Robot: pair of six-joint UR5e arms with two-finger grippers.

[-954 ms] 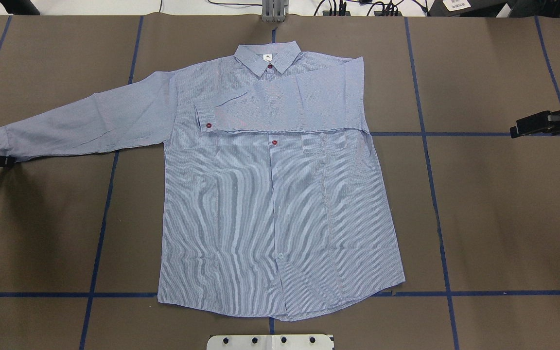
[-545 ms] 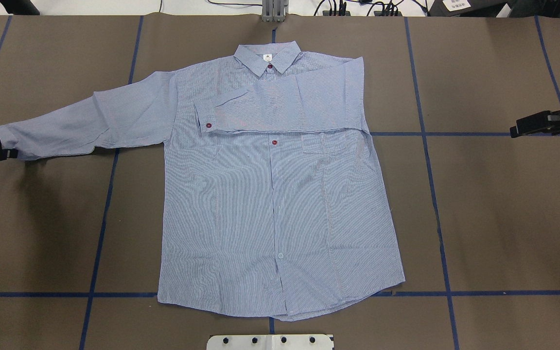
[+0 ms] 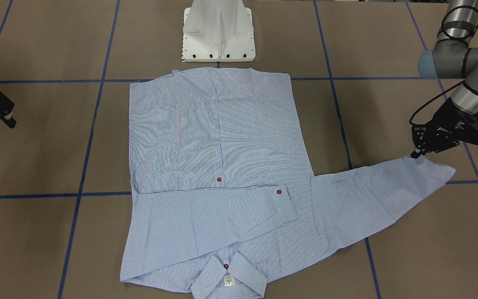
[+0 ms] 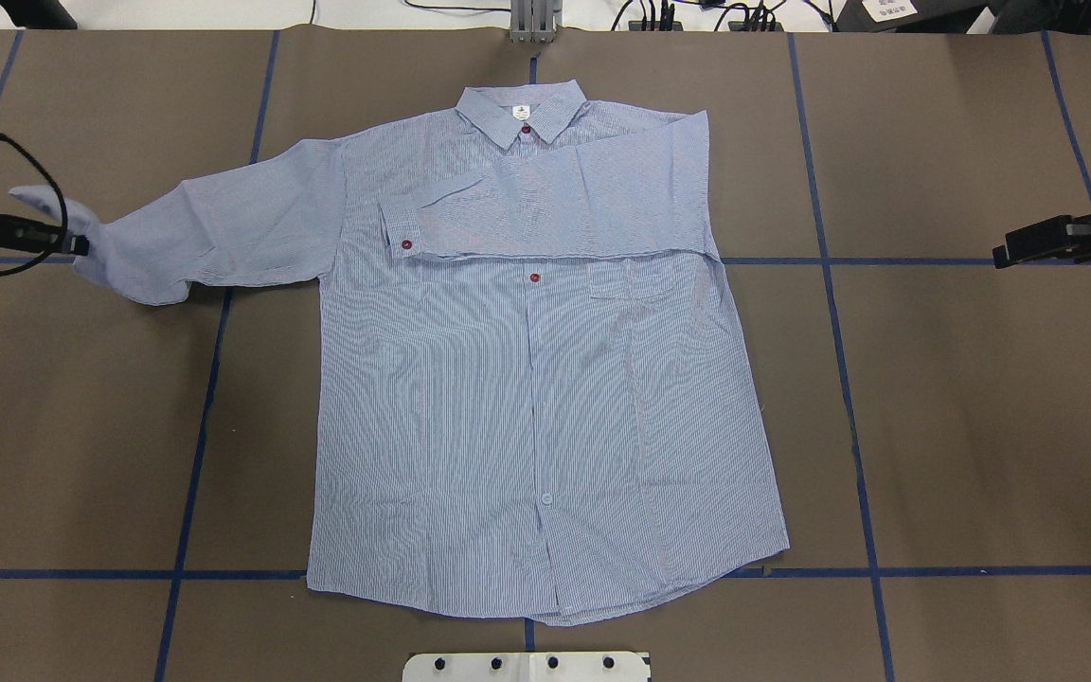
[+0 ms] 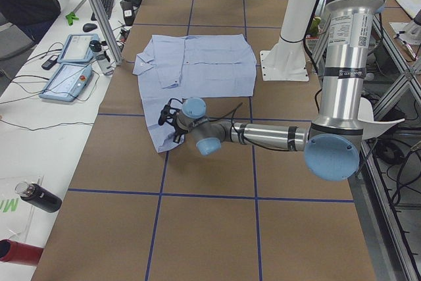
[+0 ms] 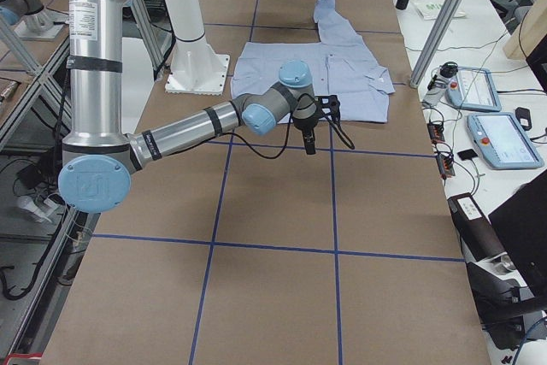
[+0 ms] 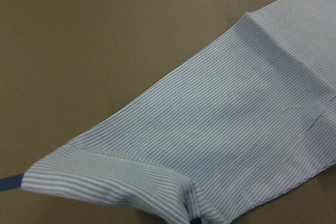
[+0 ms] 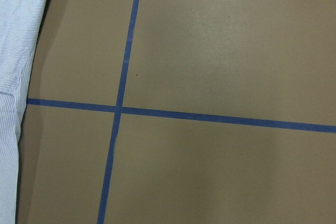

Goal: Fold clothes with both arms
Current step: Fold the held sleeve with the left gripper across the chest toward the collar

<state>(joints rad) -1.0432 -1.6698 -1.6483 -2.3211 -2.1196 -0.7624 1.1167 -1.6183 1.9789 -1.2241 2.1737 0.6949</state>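
Bench (image 4: 981,426) was plain brown w/ a blue tape grid. Shirt (image 4: 545,398) lay flat on it, front up and buttoned. Collar was on the side far from the robot and the hem was near its base. It sat roughly centred, prob so each arm could work one side.

Left arm (image 3: 467,89) reached in low from its own side. Right arm (image 6: 197,121) hung off the opposite side, well apart from the fabric, looked like it was just parked.

One sleeve (image 4: 564,204) was already folded across the chest w/ its red cuff button (image 4: 406,244) facing up. Other sleeve (image 4: 223,223) stuck out toward the robot's left, its end raised off the bench.

Left tool (image 4: 72,246) was clamped on the cuff (image 7: 105,182) there, imo to carry it over the body and match the first fold. Right tool (image 4: 1005,254) had nothing in it, and it was spread wide open.
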